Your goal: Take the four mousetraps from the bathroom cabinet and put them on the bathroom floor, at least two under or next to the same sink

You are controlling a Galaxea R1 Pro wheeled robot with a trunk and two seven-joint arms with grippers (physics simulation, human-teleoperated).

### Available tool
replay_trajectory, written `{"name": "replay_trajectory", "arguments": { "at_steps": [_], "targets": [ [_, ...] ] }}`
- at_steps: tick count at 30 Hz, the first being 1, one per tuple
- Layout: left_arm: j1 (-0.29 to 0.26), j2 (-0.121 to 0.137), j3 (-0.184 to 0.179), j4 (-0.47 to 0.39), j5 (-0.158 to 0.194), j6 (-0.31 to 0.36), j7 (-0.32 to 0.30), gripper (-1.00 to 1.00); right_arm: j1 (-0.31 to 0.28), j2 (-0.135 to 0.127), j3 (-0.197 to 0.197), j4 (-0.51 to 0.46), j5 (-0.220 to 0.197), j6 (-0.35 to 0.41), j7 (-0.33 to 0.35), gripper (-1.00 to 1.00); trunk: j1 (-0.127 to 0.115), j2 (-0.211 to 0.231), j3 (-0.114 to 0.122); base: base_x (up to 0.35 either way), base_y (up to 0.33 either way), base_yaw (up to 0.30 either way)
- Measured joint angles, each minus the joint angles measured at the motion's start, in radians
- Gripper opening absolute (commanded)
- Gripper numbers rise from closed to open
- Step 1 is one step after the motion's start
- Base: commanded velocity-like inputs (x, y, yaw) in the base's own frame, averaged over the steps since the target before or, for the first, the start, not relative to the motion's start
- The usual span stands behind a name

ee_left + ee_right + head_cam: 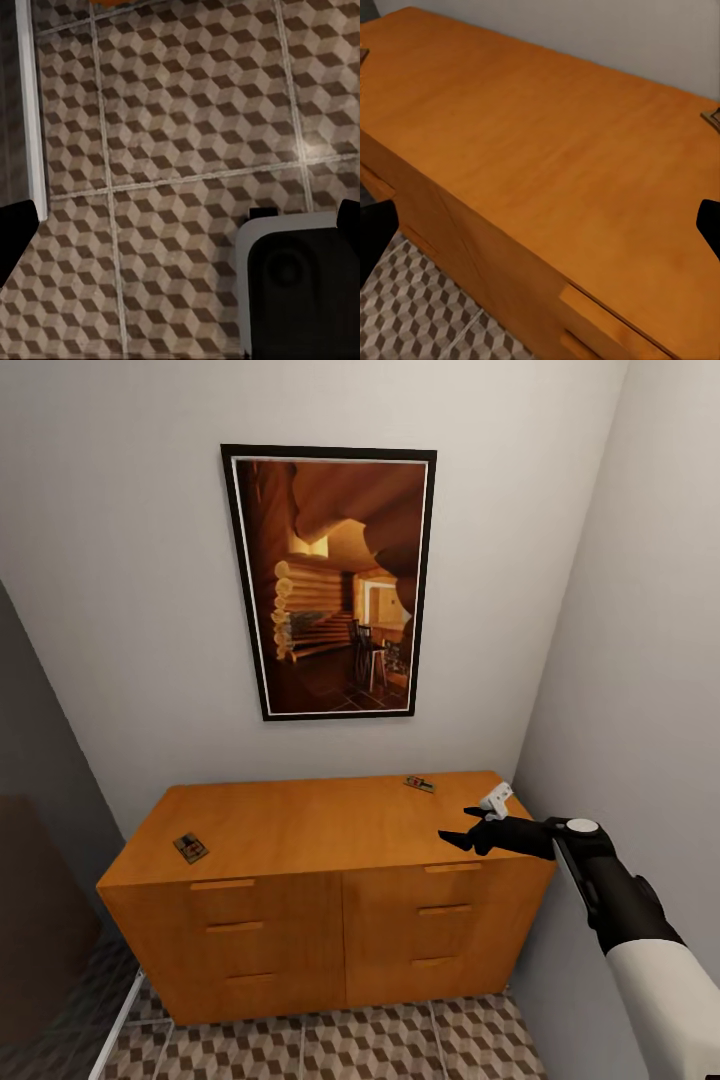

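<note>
- Two mousetraps lie on the cabinet [300, 830] top: one mousetrap [190, 847] near its front left corner, another mousetrap [419, 784] near its back right, well apart from each other.
- The cabinet shows two columns of three drawers, six slim handles in all, against the wall under one framed picture [330, 580].
- One arm is in the head view: the right gripper [462, 828] hovers over the cabinet's right front edge, its black fingers spread apart and empty, just in front of the back-right trap.
- In the right wrist view, both traps are cut off at the picture's edges and hard to make out.
- The left gripper's fingertips [15, 236] sit wide apart over the bathroom floor [187, 112], holding nothing.
- A dark, pale-rimmed shape [300, 285] beside them is unclear.
</note>
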Motion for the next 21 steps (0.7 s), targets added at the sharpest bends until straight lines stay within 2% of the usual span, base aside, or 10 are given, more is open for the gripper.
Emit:
{"name": "replay_trajectory", "arguments": {
  "at_steps": [4, 7, 9, 12, 17, 21],
  "targets": [
    [0.000, 0.000, 0.000, 0.000, 0.000, 0.033, -0.001, 1.00, 0.000, 0.000, 0.020, 0.000, 0.014, 0.003, 0.002, 1.00, 0.000, 0.000, 0.000, 0.000, 0.000, 0.000],
    [0.000, -0.001, 0.000, 0.000, 0.000, 0.043, -0.002, 1.00, 0.000, 0.001, 0.062, -0.001, 0.065, 0.007, 0.005, 1.00, 0.000, 0.000, 0.000, 0.000, 0.000, 0.000],
    [0.000, -0.001, 0.000, 0.000, 0.000, 0.046, -0.002, 1.00, 0.000, 0.001, 0.078, -0.002, 0.092, 0.010, 0.006, 1.00, 0.000, 0.000, 0.000, 0.000, 0.000, 0.000],
    [0.000, -0.001, 0.000, 0.000, 0.000, 0.048, -0.002, 1.00, 0.000, 0.000, 0.088, -0.002, 0.110, 0.014, 0.013, 1.00, 0.000, 0.000, 0.000, 0.000, 0.000, 0.000],
    [0.000, -0.001, 0.000, 0.000, 0.000, 0.049, -0.002, 1.00, 0.000, -0.002, 0.093, -0.021, 0.122, 0.050, 0.061, 1.00, 0.000, 0.000, 0.000, 0.000, 0.000, 0.000],
    [0.000, -0.001, 0.000, 0.000, 0.000, 0.050, -0.002, 1.00, 0.000, -0.012, 0.095, -0.075, 0.138, 0.129, 0.138, 1.00, 0.000, 0.000, 0.000, 0.000, 0.000, 0.000]
  ]
}}
